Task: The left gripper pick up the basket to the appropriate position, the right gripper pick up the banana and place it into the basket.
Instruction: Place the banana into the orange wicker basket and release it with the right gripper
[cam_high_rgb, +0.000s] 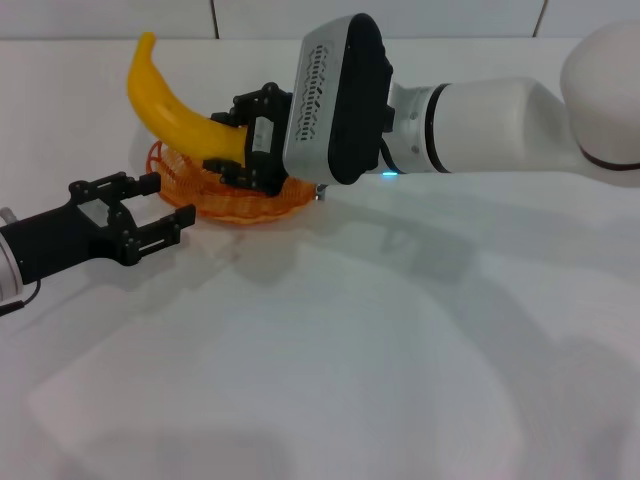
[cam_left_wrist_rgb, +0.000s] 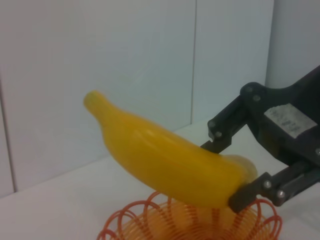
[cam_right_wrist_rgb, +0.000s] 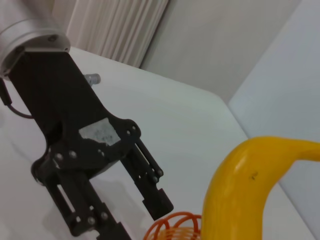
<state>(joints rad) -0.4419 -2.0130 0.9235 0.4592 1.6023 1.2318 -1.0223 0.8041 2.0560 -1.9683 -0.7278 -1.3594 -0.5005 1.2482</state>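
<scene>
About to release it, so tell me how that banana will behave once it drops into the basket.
The banana looks glossy and curved, so it may rock or slide. Held at one end by the right end effector, it will likely tip. The basket seems shallow, so it could overhang.

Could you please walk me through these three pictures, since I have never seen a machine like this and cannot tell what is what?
This is a two-armed robot working over a white table. The wide picture comes from a camera on its head; the other two come from cameras on its wrists.

The right gripper, a black two-fingered claw on the white arm, is shut on one end of a curved, glossy yellow banana and holds it tilted above a shallow orange wire basket standing on the table. The left wrist picture shows that grip close up: banana, claw, basket rim beneath.

The left gripper, a similar black claw, sits open at the basket's near edge, holding nothing. The right wrist picture sees it beside the banana.
</scene>
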